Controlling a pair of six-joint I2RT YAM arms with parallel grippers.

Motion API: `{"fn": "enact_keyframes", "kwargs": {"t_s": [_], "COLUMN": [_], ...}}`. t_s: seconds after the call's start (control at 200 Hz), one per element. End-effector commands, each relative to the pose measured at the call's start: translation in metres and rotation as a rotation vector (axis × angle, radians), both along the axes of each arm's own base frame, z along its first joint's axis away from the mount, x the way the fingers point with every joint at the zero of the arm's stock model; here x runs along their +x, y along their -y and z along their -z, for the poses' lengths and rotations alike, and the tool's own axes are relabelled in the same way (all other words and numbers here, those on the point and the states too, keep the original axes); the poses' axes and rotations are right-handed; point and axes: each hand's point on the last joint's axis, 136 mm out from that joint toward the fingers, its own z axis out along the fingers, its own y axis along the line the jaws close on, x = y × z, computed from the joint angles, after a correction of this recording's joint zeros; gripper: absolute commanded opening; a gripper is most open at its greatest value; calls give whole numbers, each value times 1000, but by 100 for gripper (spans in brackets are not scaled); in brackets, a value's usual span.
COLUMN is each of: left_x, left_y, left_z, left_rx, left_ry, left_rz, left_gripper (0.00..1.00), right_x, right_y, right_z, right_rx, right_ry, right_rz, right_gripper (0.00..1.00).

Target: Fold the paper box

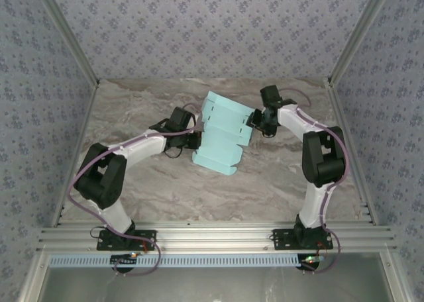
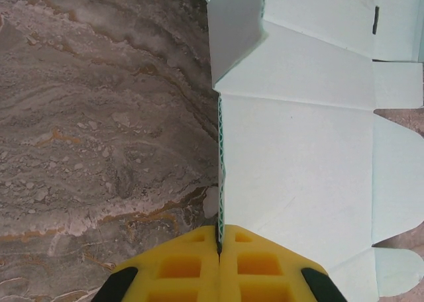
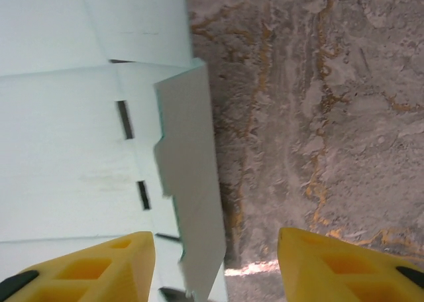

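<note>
Left fingers (image 2: 182,265) were pressed together on the paper box (image 2: 298,156), clamping the card's edge, with the mint panels spreading ahead of them and to their right. Right fingers (image 3: 93,269) stood apart, with a raised flap (image 3: 192,183) of the box in the gap, closer to the finger on the box's side. Between the two sets of fingers the box lay partly folded on the marbled surface (image 2: 86,136).
</note>
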Motion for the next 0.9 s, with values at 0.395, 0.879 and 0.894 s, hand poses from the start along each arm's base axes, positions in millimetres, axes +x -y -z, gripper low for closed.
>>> {"fn": "enact_keyframes", "kwargs": {"t_s": [0.395,0.879,0.894], "left_x": [19,54,55], "left_y": [15,-49,-50], "left_z": [-43,-87,-84], "left_rx": [-37,-215,-216], "left_ry": [90,174,170], "left_rz": [50,-130,-131], "left_gripper": [77,99,99], "right_x": [16,34,34], "right_y": [24,19,19], "right_z": [-8,-94,-96], "right_rx": [-23,-460,-453], "right_ry": [93,468,477], "right_rz": [-70,-576,-578], "right_gripper": [0,0,0]}}
